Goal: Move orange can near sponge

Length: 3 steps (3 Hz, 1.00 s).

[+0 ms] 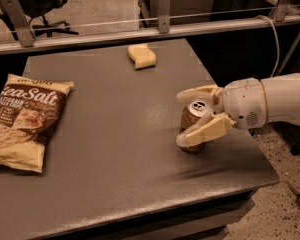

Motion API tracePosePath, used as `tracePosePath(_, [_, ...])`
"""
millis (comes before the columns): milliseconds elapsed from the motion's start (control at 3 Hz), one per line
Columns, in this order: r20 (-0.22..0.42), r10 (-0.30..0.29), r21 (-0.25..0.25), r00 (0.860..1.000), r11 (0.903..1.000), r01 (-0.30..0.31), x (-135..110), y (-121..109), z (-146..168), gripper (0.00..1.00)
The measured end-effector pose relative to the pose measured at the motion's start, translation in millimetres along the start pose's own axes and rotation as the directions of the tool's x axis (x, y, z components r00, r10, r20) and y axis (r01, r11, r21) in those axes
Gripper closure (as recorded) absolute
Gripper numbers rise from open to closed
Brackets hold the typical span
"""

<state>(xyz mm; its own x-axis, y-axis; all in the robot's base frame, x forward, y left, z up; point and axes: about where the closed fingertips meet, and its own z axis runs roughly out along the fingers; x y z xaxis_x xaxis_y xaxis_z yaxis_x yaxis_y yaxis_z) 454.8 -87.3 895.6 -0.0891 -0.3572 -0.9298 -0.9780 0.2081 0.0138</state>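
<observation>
While upright near R edge of table point(110, 149), orange can point(194, 115) shows copper body, silver tab top. Gripper point(183, 118) pinches it; pale sponge point(142, 56) sits well apart.

Path open
Gripper point(183, 118) clasping orange can point(195, 125) at 3 o'clock; bare table point(115, 139) toward sponge point(142, 56) at 12; chip bag point(25, 121) aside at 9.
</observation>
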Motion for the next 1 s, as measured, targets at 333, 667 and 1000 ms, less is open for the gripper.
tracePosePath(333, [0.000,-0.006,0.005,1.000,1.0000,0.006,-3,-2,-3,1.00])
tracePosePath(667, [-0.003,-0.082,0.068,0.997,0.9943,0.082,-35,-32,-34,1.00])
tracePosePath(1000, [-0.054,-0.126,0.118,0.990,0.9842,0.132,-52,-74,-78,1.00])
